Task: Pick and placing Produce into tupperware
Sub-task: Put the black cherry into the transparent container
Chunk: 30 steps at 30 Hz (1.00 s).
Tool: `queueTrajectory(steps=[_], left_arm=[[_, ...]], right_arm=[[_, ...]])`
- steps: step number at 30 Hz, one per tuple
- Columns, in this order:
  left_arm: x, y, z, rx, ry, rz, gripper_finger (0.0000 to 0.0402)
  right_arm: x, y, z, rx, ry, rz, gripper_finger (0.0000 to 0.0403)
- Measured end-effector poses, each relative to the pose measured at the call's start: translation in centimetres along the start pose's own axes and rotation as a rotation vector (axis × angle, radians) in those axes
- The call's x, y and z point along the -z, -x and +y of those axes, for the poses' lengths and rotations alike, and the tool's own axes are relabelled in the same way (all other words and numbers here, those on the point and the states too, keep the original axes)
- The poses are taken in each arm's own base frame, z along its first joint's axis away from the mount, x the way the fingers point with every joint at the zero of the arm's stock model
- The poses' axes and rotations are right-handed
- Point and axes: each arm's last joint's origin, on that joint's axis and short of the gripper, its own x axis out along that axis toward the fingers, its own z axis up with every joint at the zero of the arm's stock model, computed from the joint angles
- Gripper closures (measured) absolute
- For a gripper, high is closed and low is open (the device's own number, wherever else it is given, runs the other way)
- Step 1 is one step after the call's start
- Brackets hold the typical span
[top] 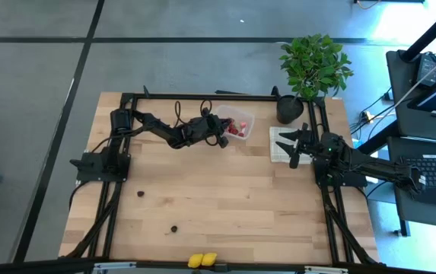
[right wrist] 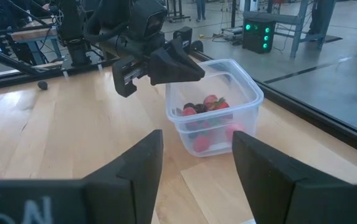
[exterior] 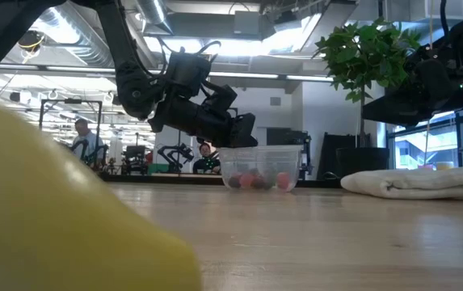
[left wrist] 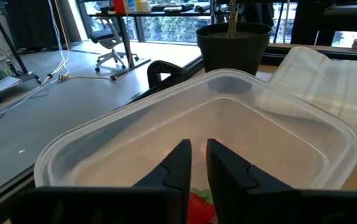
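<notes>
- The tupperware [top: 237, 124] sits at the far side of the surface [top: 225, 198], beside the beige cloth [top: 281, 144]; red and dark pieces [right wrist: 204, 106] already lie inside.
- The left tool [left wrist: 195, 163] hangs just over the box's rim, fingers nearly together with a thin gap and nothing seen between them.
- Two dark berries [top: 140, 193] and two yellow pieces [top: 202, 259] lie well apart from the box, the yellow ones near the front edge.
- The right tool [top: 292, 144] waits over the cloth, fingers spread apart.
- Risk, as I judge it: dropping lower, the left tool could catch the light box's wall and shove or tip it.
</notes>
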Motion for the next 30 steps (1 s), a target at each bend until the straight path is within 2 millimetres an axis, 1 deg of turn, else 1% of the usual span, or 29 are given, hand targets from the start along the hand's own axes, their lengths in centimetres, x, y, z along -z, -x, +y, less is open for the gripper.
queueTrajectory(steps=[3,7,15,17,20,23,26,30], left_arm=[[-0.2,0.0,0.0,0.000,0.004,-0.018,0.0348],[-0.9,0.1,-0.2,0.024,-0.018,-0.082,0.0337],[-3.8,1.2,-0.7,0.043,-0.085,-0.188,0.0323],[-4.9,1.8,-1.0,0.047,-0.108,-0.222,0.0321],[-6.6,2.8,-1.5,0.060,-0.154,-0.244,0.0319],[-8.1,4.1,-2.0,0.094,-0.232,-0.206,0.0323],[-9.3,5.9,-2.4,0.160,-0.303,-0.111,0.0331],[-10.4,8.9,-2.6,0.231,-0.367,0.037,0.0343]], right_arm=[[0.0,0.0,0.0,0.000,0.000,0.000,0.0208],[0.0,0.0,0.0,0.000,0.000,0.000,0.0208],[0.0,0.0,0.0,0.000,0.000,0.001,0.0208],[0.0,0.0,0.0,0.000,0.000,0.002,0.0208],[0.0,0.0,0.0,0.000,0.000,0.005,0.0208],[0.1,-0.1,0.0,0.001,-0.004,0.010,0.0208],[0.1,-0.1,0.0,0.001,-0.003,0.014,0.0208],[0.1,-0.1,0.0,0.001,-0.010,0.016,0.0208]])
